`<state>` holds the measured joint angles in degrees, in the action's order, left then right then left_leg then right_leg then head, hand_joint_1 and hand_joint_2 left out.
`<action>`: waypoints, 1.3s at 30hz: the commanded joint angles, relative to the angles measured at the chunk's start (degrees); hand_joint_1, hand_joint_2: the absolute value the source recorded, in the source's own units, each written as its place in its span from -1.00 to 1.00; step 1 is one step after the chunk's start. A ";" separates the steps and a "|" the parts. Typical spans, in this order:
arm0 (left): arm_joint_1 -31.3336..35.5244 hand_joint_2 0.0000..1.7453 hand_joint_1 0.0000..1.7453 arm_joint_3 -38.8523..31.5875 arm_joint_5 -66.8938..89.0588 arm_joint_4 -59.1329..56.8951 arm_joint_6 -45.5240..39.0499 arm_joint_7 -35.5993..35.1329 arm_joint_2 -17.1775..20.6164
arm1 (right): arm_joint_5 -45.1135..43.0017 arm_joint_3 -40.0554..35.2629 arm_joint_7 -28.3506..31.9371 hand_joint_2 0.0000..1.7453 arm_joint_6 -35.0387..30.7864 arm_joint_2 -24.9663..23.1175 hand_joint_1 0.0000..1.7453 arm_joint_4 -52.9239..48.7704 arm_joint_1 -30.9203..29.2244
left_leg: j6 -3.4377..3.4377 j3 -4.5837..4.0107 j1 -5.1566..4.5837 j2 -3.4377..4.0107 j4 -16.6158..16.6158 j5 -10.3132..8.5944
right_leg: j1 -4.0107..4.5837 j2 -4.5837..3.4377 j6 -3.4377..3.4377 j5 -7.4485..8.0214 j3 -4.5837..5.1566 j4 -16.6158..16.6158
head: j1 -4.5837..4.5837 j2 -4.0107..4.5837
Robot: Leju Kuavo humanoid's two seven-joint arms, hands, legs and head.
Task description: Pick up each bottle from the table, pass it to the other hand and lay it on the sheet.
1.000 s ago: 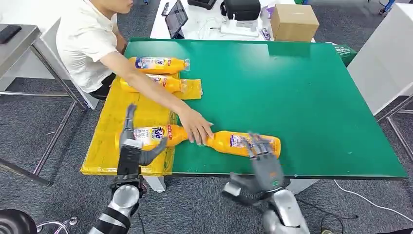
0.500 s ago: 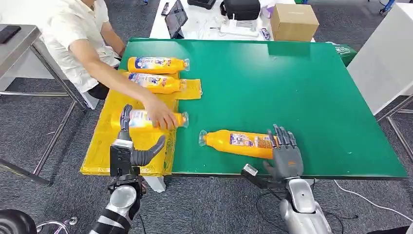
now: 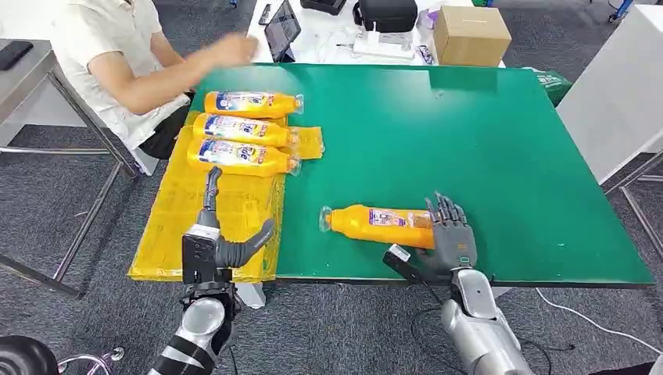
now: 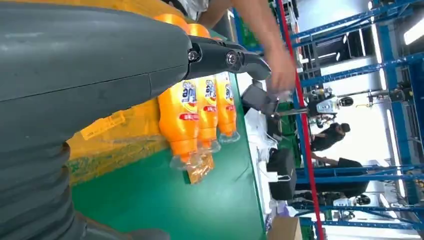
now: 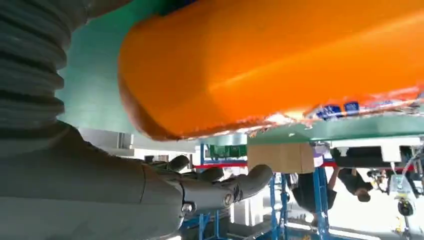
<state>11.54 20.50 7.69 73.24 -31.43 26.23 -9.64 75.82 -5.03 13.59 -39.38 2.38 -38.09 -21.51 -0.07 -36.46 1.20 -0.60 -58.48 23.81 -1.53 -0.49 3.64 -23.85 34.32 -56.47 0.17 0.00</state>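
An orange bottle (image 3: 379, 225) lies on its side on the green table (image 3: 485, 141) near the front edge, cap pointing toward the yellow sheet (image 3: 176, 226). My right hand (image 3: 452, 238) stands at the bottle's base with fingers spread upright, holding nothing. In the right wrist view the bottle (image 5: 280, 65) looms just beside the extended fingers (image 5: 225, 187). My left hand (image 3: 211, 242) hovers open over the sheet's near part, thumb out. Three orange bottles (image 3: 242, 129) lie side by side at the sheet's far end; in the left wrist view the bottles (image 4: 182, 120) lie beyond my fingers (image 4: 225, 57).
A person (image 3: 117, 55) sits at the table's far left corner with a hand (image 3: 231, 48) raised above the table edge. A cardboard box (image 3: 471, 35) and electronics sit on the white table behind. A grey table (image 3: 27, 66) stands to the left.
The person slid the third bottle up the sheet against the other two and drew the hand away. My right hand settled closer to the lone bottle's base.
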 commanded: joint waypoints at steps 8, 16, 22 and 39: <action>2.67 1.00 -1.00 3.21 -0.01 -1.79 1.31 -1.47 0.36 | -2.98 -2.15 -9.17 1.00 12.59 0.68 0.96 16.78 -8.19 | 0.07 0.46 0.03 -0.03 0.02 -0.02 | 0.06 0.12 -0.12 0.00 -0.46 0.09 | 0.00 0.00; 3.16 1.00 -1.00 3.74 -0.09 -2.37 1.81 -1.47 0.35 | -4.47 -2.17 -6.56 1.00 13.21 0.21 0.98 16.99 -7.77 | 0.10 0.68 0.07 -0.07 0.09 -0.03 | 0.12 0.20 -0.20 0.03 -0.69 0.17 | 0.00 0.00; 3.42 1.00 -1.00 3.84 -0.28 -2.66 2.05 -1.48 0.38 | -4.45 -2.92 -5.32 1.00 11.92 0.38 1.00 17.06 -7.63 | 0.11 0.72 0.07 -0.03 0.09 -0.03 | 0.12 0.21 -0.18 0.02 -0.71 0.18 | 0.00 0.00; -0.45 1.00 -1.00 1.90 -2.63 2.13 -2.14 2.99 -0.05 | -27.23 4.41 16.32 1.00 2.94 -4.32 1.00 9.56 -4.50 | 0.10 0.59 0.06 0.24 0.04 0.07 | 0.11 -0.08 -0.21 0.01 -0.53 0.07 | -0.02 0.00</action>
<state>11.95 23.34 6.05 74.23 -32.87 28.66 -9.84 51.31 -4.44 27.70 -36.26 0.50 -26.80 -27.06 -0.03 -36.05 1.20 -0.52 -58.48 23.79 -1.52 -0.52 3.66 -23.81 33.95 -56.46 0.15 0.00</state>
